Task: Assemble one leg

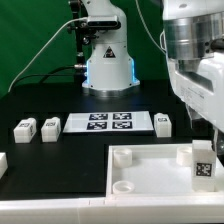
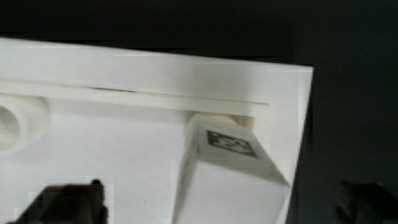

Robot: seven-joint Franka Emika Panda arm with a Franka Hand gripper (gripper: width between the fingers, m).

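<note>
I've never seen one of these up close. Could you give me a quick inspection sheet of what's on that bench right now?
Surface: black table.
Job's things: a leg upright at the white tray, exterior view's right; three more legs loose.
Clutter: marker board only.
Grippers: gripper above the tray, fingers apart, holding nothing.
Cables: black leads behind the arm base.
Surroundings: green backdrop.

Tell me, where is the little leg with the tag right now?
The leg stands upright in the tray's corner at the exterior view's right, under the gripper.
</note>
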